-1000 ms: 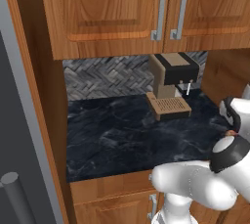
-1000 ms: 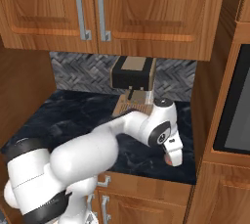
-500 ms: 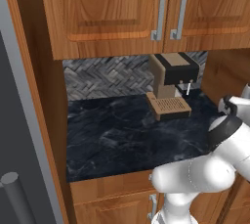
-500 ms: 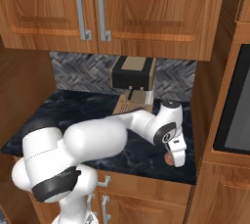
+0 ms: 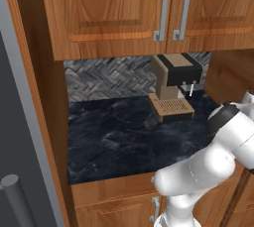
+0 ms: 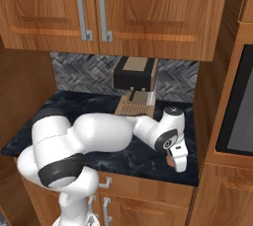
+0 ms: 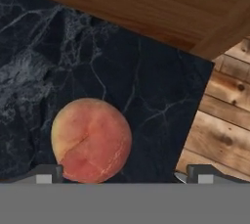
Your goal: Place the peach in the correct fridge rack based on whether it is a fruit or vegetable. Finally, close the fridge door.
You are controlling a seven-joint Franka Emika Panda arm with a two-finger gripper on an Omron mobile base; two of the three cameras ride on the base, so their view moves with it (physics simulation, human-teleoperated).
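Our end effector (image 7: pixel 122 173) has swung lower toward the tabletop's (image 7: pixel 146 96) right front corner, jaws spread wide and empty. The peach (image 7: pixel 91 140) lies just ahead, probably untouched, with the tabletop edge and wooden wall (image 7: pixel 146 3) close.

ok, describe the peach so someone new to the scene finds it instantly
Start at the dark marble counter under the wooden wall cabinets. Go past the coffee machine to the counter's front right corner. The peach sits there between the open fingers: round, pinkish-salmon, the one bright spot on the dark stone.
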